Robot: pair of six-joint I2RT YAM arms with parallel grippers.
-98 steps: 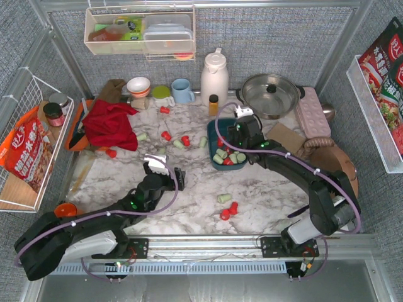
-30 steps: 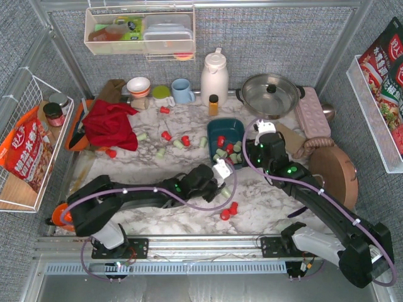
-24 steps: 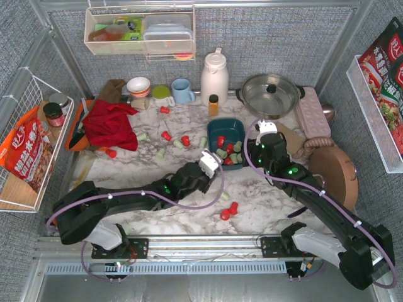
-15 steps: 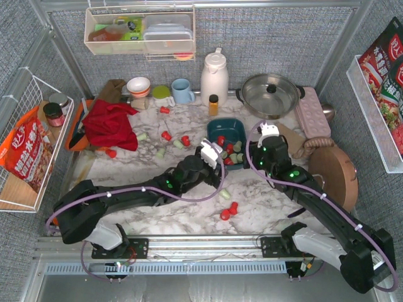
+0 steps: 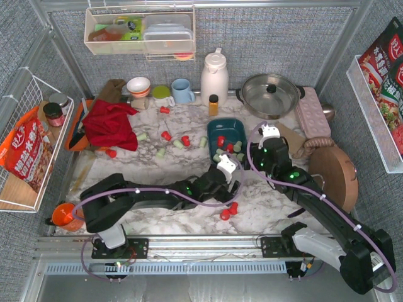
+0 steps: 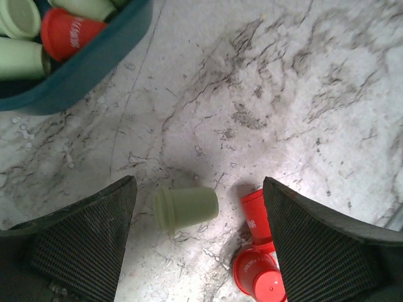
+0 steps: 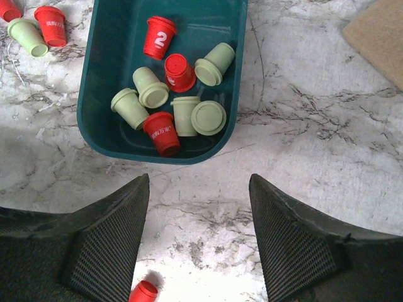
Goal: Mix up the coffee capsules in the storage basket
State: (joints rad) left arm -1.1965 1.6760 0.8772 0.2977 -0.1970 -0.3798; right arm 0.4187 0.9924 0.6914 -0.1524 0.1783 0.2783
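Note:
The dark teal storage basket [image 5: 230, 128] [image 7: 101, 82] [image 6: 94, 63] sits mid-table and holds several red and pale green coffee capsules [image 7: 179, 116]. My left gripper [image 5: 221, 184] [image 6: 198, 184] hangs open just near of the basket. Between its fingers a green capsule [image 6: 187, 207] and two red capsules [image 6: 258, 277] [image 5: 225, 214] lie on the marble, untouched. My right gripper [image 5: 255, 156] [image 7: 199, 179] is open and empty, over bare marble at the basket's near right side. More loose capsules [image 5: 178, 144] are scattered left of the basket, and one red capsule [image 7: 143, 292] lies below the right fingers.
An amber bottle [image 5: 213, 104], a white jug [image 5: 214, 75] and a steel pot [image 5: 271, 94] stand behind the basket. A blue mug [image 5: 182, 91] and a red cloth [image 5: 112, 123] are at the back left. A round wooden board [image 5: 334, 170] lies at the right.
My left gripper swung up to the basket's near left corner, then came back toward the near side over the loose green and red capsules. The right arm moved up and away from the basket.

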